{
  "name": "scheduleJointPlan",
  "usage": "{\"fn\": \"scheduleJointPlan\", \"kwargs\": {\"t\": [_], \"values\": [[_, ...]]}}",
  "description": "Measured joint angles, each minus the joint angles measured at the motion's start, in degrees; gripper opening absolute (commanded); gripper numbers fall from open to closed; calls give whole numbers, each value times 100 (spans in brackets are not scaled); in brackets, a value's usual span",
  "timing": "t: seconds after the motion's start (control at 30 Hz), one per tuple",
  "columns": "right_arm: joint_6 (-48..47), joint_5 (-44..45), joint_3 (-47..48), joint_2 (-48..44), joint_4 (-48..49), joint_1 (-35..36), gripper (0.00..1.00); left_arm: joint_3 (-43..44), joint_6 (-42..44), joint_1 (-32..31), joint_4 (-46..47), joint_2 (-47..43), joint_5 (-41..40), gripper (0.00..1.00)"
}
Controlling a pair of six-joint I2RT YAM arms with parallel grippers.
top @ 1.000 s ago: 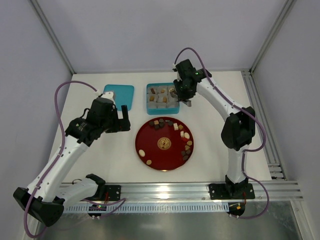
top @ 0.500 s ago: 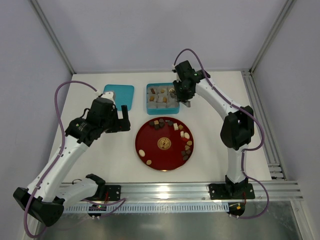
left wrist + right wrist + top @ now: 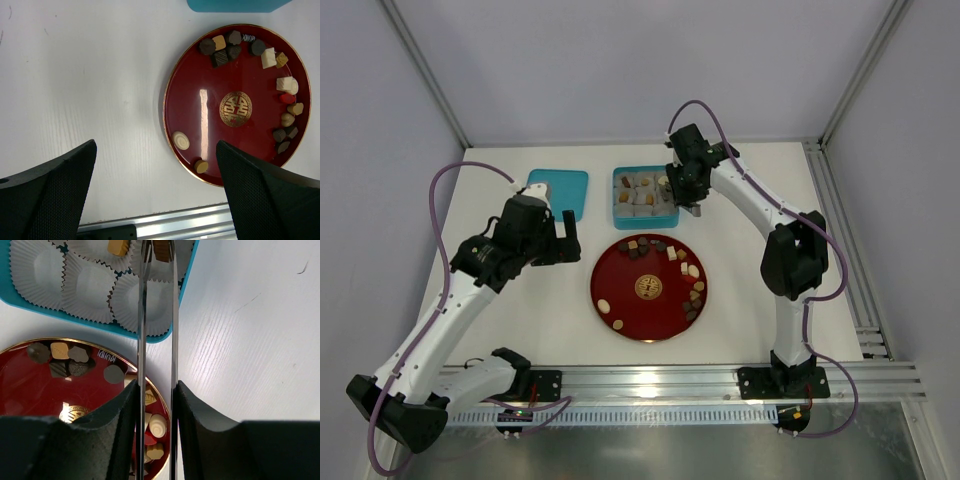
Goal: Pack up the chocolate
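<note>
Several dark, light brown and cream chocolates (image 3: 682, 268) lie around the rim of a round red plate (image 3: 650, 315). It also shows in the left wrist view (image 3: 200, 75). A teal box (image 3: 618, 213) behind it holds white paper cups, some with a chocolate in them. My right gripper (image 3: 686, 194) (image 3: 157, 390) is shut on metal tongs (image 3: 142, 315). The tong tips are open around a brown chocolate (image 3: 161, 250) in a cup at the box's right side. My left gripper (image 3: 568, 232) (image 3: 156, 145) is open and empty above the table, left of the plate.
A teal lid (image 3: 558, 190) lies left of the box. An aluminium rail (image 3: 670, 380) runs along the near edge. Another rail (image 3: 840, 250) and frame posts stand on the right.
My right gripper has opened slightly, keeping the tongs over the box. The left arm has not moved.
</note>
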Motion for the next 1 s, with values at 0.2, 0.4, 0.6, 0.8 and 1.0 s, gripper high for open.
{"fn": "scheduleJointPlan", "kwargs": {"t": [0.2,0.4,0.6,0.8,1.0], "values": [[15,-17,0,-2,31,-2,40,0,0,0,0,0,2,100],[28,-22,2,0,28,0,40,0,0,0,0,0,2,100],[35,-35,153,0,-31,0,40,0,0,0,0,0,2,100],[57,-24,527,-50,-74,-44,41,0,2,0,0,0,2,100],[146,-166,267,-551,-59,-446,41,0,2,0,0,2,7,100]]}}
